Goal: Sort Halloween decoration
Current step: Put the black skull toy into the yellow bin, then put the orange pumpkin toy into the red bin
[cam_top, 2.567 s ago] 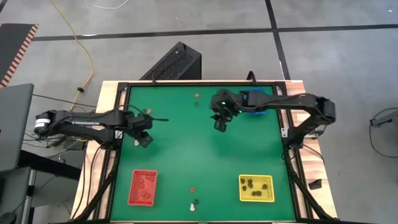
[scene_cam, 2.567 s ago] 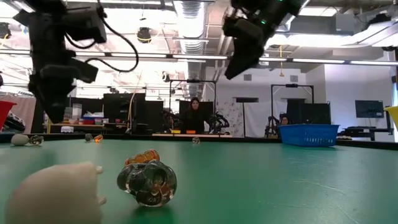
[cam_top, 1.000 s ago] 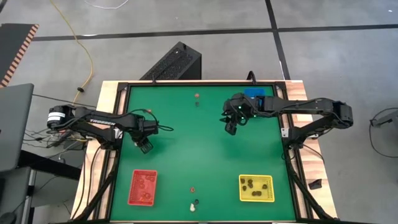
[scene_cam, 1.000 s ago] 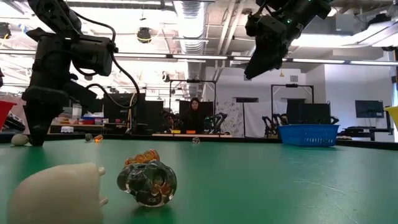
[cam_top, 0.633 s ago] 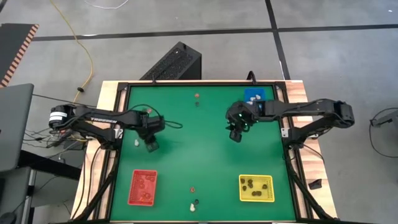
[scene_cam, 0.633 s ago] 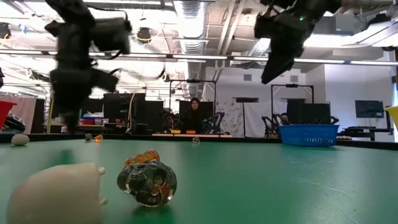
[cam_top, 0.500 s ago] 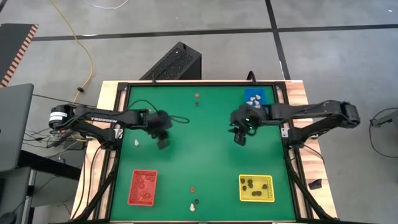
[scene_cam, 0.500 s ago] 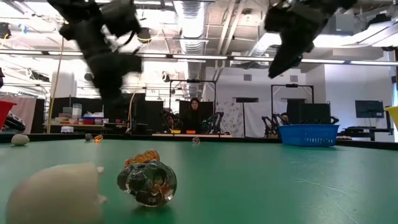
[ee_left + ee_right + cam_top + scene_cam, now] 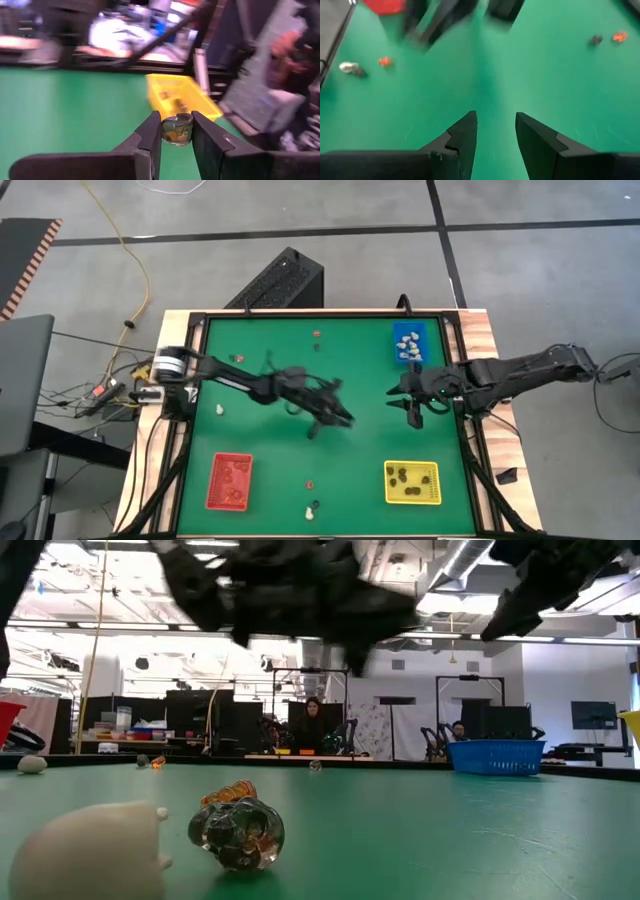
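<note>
My left gripper (image 9: 338,418) hangs above the middle of the green table, shut on a small dark glassy trinket (image 9: 177,129). My right gripper (image 9: 408,406) hovers open near the right edge with nothing between its fingers (image 9: 495,131). The trays hold sorted trinkets: red (image 9: 229,480) at the near left, yellow (image 9: 412,482) at the near right, blue (image 9: 408,343) at the far right. Loose trinkets lie on the table: a cream one (image 9: 90,850) and a dark glassy one (image 9: 238,830) near the front edge, a whitish one (image 9: 219,409) at the left. My left gripper pinches the dark glassy trinket (image 9: 176,135) between its two fingers, at their free ends. The trinket is lifted clear of the table.
More loose trinkets lie near the far edge (image 9: 316,335), at the far left (image 9: 238,358) and in the near middle (image 9: 309,481). A black frame (image 9: 462,395) rims the table. A person sits in the room far behind the table (image 9: 314,725).
My left gripper has risen from the table's left side and swung toward the right edge to above the middle, carrying the trinket. My right gripper has moved toward the right and near edges.
</note>
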### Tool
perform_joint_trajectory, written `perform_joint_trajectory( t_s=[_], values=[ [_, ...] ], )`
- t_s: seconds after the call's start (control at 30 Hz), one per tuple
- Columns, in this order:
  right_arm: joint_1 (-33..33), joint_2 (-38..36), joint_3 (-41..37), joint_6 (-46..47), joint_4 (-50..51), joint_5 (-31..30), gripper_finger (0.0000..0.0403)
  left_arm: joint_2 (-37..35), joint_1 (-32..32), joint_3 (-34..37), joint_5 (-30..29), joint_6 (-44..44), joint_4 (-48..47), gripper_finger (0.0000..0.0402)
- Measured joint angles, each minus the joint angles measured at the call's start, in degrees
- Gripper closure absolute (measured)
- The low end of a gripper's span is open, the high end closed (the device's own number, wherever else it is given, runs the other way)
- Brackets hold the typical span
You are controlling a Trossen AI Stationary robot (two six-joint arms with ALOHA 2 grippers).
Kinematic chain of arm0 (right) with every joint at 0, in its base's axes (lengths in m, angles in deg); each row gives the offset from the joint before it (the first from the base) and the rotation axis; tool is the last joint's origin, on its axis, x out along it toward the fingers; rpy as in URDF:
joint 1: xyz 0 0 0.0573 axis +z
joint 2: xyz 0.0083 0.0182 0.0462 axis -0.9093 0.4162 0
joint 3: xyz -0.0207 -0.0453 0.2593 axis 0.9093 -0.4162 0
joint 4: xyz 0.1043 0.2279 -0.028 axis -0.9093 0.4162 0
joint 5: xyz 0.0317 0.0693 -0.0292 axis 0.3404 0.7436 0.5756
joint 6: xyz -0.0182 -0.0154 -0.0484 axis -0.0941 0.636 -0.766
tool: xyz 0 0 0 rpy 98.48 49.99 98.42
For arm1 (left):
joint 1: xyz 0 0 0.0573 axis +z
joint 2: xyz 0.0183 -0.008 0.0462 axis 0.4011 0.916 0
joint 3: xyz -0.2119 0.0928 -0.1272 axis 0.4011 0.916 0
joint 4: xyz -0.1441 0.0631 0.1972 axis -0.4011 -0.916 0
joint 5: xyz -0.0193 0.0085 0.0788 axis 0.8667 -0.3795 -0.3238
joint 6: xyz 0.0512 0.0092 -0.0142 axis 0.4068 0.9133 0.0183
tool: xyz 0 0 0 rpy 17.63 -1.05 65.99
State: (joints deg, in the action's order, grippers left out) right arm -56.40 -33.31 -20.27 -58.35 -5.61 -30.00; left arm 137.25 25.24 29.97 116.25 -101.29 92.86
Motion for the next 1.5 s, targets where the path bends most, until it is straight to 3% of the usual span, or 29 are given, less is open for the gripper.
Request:
perform_joint_trajectory(
  t_s=[0.33, 0.5, 0.63, 0.77, 0.9, 1.1, 1.17, 1.23, 1.4, 1.5],
  values=[
    [5.2, -8.4, 0.3, 0.8, 6.0, -1.1, 0.0237, 27.8, -9.6, -38.9, 3.9, -1.3, -3.3, 0.0326],
    [8.3, -11.6, 0.3, 1.5, 7.7, -1.1, 0.0237, 37.9, -11.8, -57.1, 3.8, -2.2, -15.1, 0.0325],
    [10.7, -13.1, 0.3, 1.6, 8.0, -1.1, 0.0237, 41.6, -12.7, -65.7, 0.4, -0.2, -26.7, 0.0319],
    [12.3, -14.1, 0.3, 4.2, 8.8, -1.1, 0.0237, 41.8, -13.2, -66.7, -3.2, 6.8, -32.3, 0.0285],
    [13.3, -14.1, 0.3, 5.8, 9.8, -1.1, 0.0237, 41.6, -13.2, -66.7, -5.0, 8.4, -33.7, 0.024],
    [13.4, -13.9, 0.3, 6.0, 10.6, -1.1, 0.0237, 39.7, -11.7, -66.7, -1.5, 9.4, -40.4, 0.0204],
    [13.4, -14.0, 0.3, 6.0, 10.6, -1.5, 0.0237, 37.7, -11.1, -66.7, 0.5, 10.6, -48.8, 0.0203],
    [13.4, -14.0, 0.3, 6.0, 10.5, -2.5, 0.0237, 34.4, -10.8, -66.7, -1.2, 13.3, -60.9, 0.0206],
    [13.4, -13.9, 0.3, 6.0, 8.8, -3.8, 0.0237, 26.3, -11.8, -66.7, -15.8, 22.1, -91.9, 0.0213],
    [13.4, -13.0, 0.3, 5.9, 8.1, -6.1, 0.0237, 23.0, -12.1, -64.5, -20.8, 22.8, -104.0, 0.0214]
  ],
)
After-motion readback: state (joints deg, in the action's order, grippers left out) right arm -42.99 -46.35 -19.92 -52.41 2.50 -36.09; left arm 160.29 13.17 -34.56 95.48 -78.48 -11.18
